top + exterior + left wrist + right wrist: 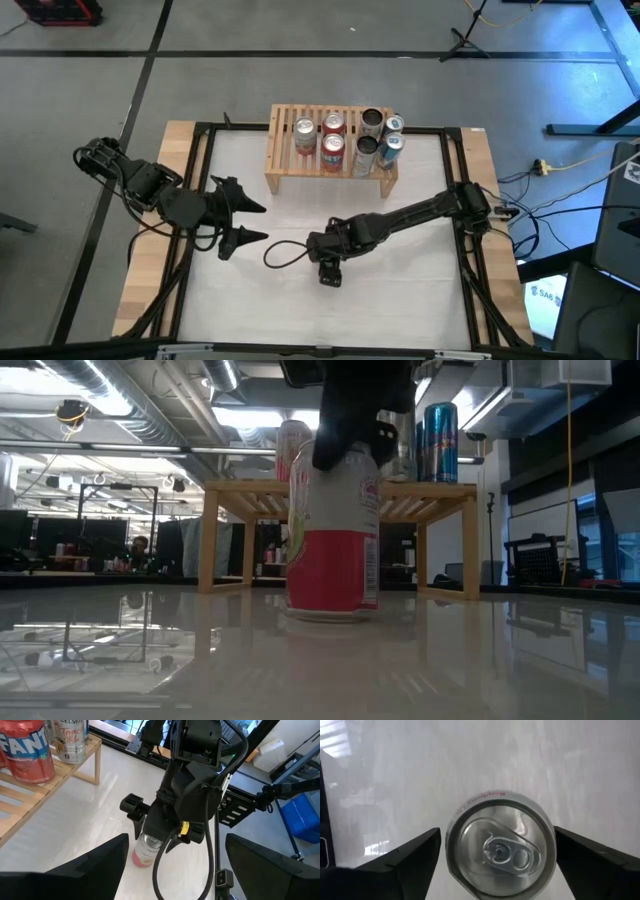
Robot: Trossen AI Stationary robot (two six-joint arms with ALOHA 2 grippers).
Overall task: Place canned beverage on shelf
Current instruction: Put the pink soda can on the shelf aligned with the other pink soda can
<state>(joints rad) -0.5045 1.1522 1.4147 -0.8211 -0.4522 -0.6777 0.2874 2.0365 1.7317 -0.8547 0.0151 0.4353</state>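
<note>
Can point(332, 530) standing on the tabletop: pale upper body, pink-red lower band, red lettering near the top; silver lid and pull tab point(509, 851). Tabletop point(400, 300): white, glossy, framed in black rails over a light-wood border. Shelf point(283, 170): light natural wood, slatted. Cans on the shelf: two red with silver lids point(333, 124), one pale with silver lid point(305, 131), two dark grey point(372, 122), two blue with silver lids point(394, 124). A red can point(25, 750) carries white lettering outlined in blue. Both arms and right claw point(165, 837): black; one small yellow tag point(185, 826) on it. Floor: grey with dark lines.
</note>
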